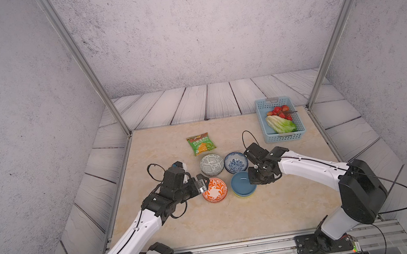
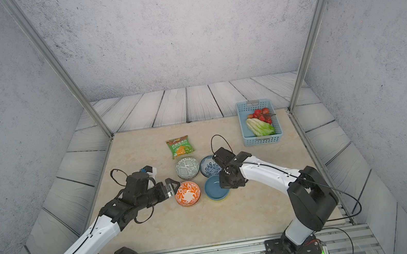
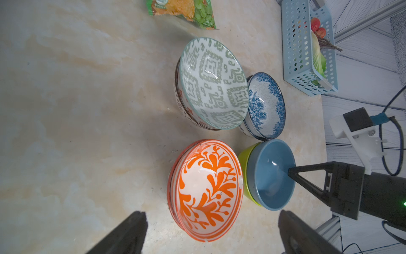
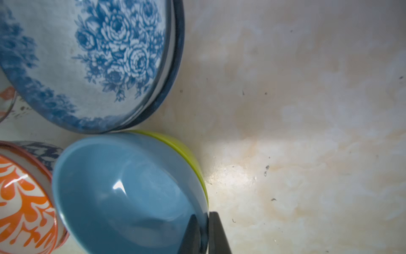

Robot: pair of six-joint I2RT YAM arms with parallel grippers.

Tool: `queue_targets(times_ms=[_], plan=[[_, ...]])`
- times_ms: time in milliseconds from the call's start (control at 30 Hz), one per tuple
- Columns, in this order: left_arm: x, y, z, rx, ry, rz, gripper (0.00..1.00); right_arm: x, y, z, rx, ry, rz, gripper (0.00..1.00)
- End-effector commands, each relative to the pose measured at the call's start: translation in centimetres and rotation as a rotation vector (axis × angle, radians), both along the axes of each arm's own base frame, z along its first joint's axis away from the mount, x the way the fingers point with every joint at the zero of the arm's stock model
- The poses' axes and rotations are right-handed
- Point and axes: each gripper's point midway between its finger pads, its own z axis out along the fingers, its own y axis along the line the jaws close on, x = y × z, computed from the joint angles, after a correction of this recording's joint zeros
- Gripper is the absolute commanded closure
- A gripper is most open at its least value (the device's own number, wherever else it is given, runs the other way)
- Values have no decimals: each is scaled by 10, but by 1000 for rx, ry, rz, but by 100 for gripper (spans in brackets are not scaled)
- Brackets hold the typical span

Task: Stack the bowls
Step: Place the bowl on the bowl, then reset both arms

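Finds left fingers point(image 3: 123, 235) released, spread wide, just beside orange bowl point(image 1: 214, 189) mid-desk. Notes grey bowl point(image 1: 212, 164) and floral bowl point(image 1: 235, 162) side by side, nearer far edge, each topping a second bowl. Records right fingers point(image 4: 217, 235) clenched on rim of blue bowl point(image 1: 240, 182), nested in lime-green bowl point(image 1: 244, 195).

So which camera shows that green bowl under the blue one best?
The left wrist view: the lime-green bowl shows its side wall beneath the blue bowl. The right wrist view catches a curved strip; both top views only a thin edge.
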Motion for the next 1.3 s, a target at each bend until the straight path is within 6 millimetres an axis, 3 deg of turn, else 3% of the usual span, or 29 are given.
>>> queue_targets(times_ms=[0,267,567,667,700,733,900,1033,1167,1267], plan=[[-1,2,-4,5,5,-3,0,-1,4,-4,15,10,3,93],[-1,2,-5,8,8,-2,0,0,-1,7,-4,-17,8,89],[-1,4,-5,20,13,7,0,4,-7,23,4,-85,-9,65],[-2,5,-3,25,10,5,0,11,-14,40,24,-184,-49,30],[-2,5,-2,26,8,5,0,13,-18,49,32,-230,-64,9],[-2,6,0,26,7,8,0,15,-24,55,29,-271,-79,2],[5,6,17,14,-28,27,0,26,-72,100,-93,-536,-150,1],[23,25,56,58,-179,130,0,34,-116,133,-261,-759,-203,1],[37,36,82,121,-329,155,0,35,-147,164,-382,-974,-249,1],[47,61,100,279,-403,213,0,33,-158,172,-430,-1112,-258,1]])
